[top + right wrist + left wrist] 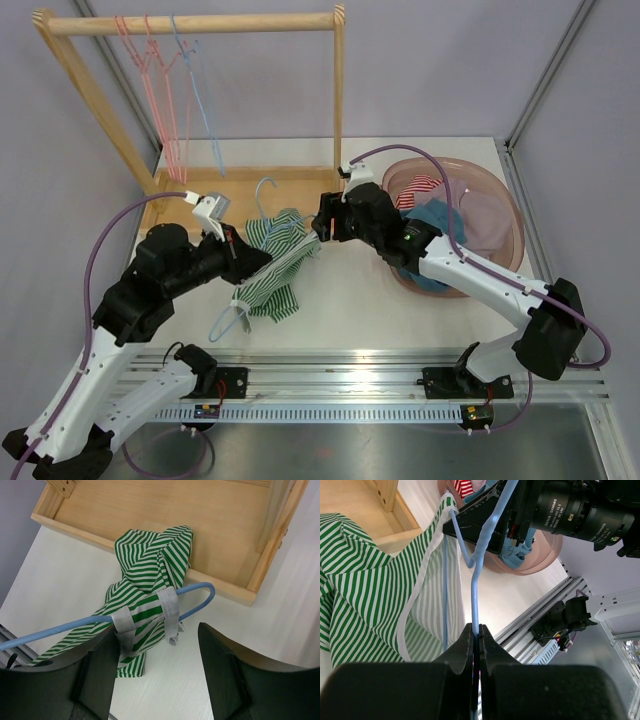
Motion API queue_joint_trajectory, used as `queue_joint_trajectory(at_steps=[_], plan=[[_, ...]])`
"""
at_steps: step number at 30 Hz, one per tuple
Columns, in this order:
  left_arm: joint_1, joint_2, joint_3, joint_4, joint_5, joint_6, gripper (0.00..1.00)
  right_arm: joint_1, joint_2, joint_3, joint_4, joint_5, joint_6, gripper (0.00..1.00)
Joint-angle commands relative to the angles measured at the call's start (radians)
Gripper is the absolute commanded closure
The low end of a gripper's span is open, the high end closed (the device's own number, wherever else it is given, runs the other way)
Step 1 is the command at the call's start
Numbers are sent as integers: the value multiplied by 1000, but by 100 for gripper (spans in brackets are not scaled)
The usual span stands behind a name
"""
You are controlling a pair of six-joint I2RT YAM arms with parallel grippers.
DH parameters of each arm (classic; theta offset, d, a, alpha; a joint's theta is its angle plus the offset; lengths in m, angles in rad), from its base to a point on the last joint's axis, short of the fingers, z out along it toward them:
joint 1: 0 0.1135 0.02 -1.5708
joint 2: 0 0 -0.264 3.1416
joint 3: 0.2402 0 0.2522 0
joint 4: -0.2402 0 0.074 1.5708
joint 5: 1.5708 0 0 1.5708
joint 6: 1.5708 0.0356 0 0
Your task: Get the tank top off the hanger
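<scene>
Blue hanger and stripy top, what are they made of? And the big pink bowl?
Blue hanger: probably plastic, or maybe coated wire. It is thin, smooth and the same colour all over.
Stripy top: soft cloth, likely a cotton knit. It droops and folds and looks matte.
Pink bowl: see-through plastic, a little shiny. You can see through its wall.

White desk (370, 312) carrying wooden rack (240, 185) at back left. Pink basin (492, 208) sitting on desk right of rack. Striped tank top (272, 288) trailing off rack base onto desk, just in front of rack.
</scene>
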Motion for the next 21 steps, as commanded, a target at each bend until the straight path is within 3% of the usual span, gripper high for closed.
queue_joint_trajectory(at_steps=[1,6,10,11,14,21], plan=[[-4,-13,41,20,-17,21,100,6,-30,24,12,35,-23,31],[-4,-10,33,25,-11,19,100,4,-67,-5,36,-5,-13,28],[-4,-8,38,25,-6,16,100,4,-74,-10,36,-4,-17,42],[-4,-8,39,25,-6,15,100,6,-71,-8,29,-2,-19,54],[-4,-8,42,25,3,13,100,4,-54,-3,21,-7,-28,65],[-4,-10,59,20,12,16,100,-13,-19,-2,28,-45,-20,63]])
